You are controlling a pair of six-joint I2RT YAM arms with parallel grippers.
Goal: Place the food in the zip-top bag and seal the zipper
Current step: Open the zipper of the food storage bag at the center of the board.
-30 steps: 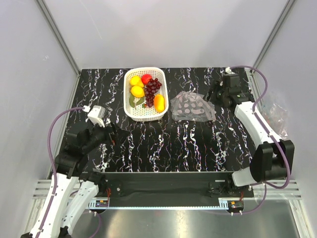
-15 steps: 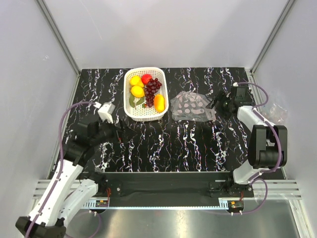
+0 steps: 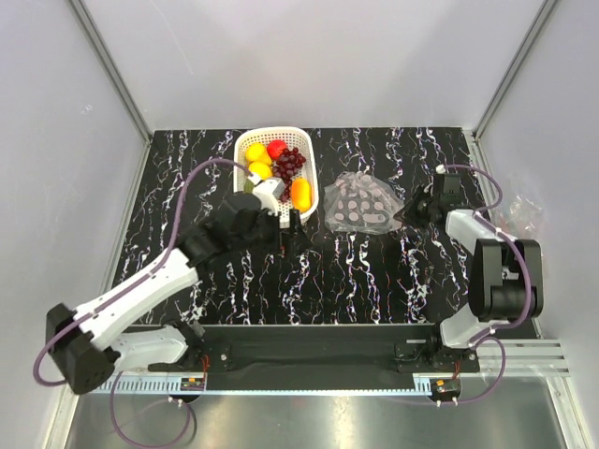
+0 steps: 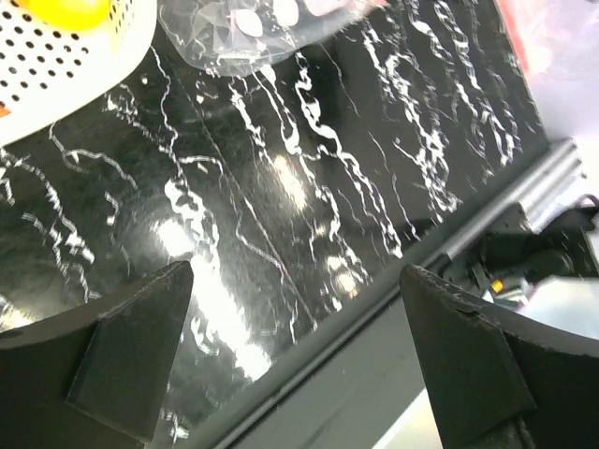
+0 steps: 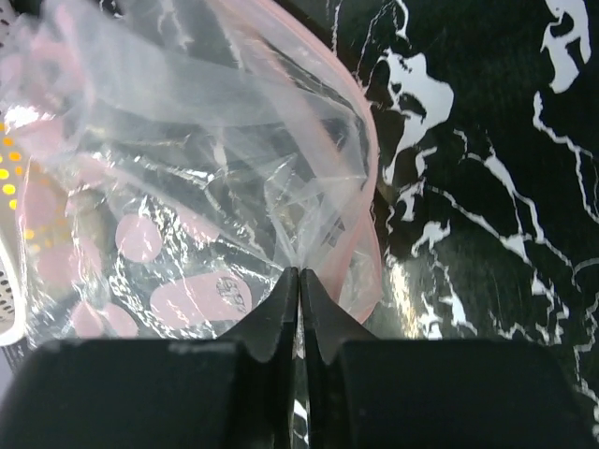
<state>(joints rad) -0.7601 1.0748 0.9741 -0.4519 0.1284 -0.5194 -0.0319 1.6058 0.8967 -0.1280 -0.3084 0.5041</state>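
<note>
The food [image 3: 275,168] lies in a white lattice basket [image 3: 253,217]: yellow lemons, a red apple, dark grapes and an orange piece. To its right the clear zip-top bag [image 3: 363,204] lies crumpled on the black marble table. My right gripper [image 3: 409,211] is at the bag's right edge. In the right wrist view it [image 5: 299,276] is shut on a pinch of bag plastic [image 5: 187,187], beside the pink zipper [image 5: 360,159]. My left gripper [image 3: 292,224] hovers open just in front of the basket, between basket and bag. Nothing is between its fingers [image 4: 131,365].
In the left wrist view the basket corner [image 4: 56,75] with the orange piece and the bag [image 4: 253,28] are at the top, and the table's metal edge rail [image 4: 505,196] is lower right. Another crinkly clear plastic [image 3: 519,210] lies off the table's right side.
My left arm has swung from the table's left side to the front of the basket. My right gripper has come in to the bag's right edge and shut on it.
</note>
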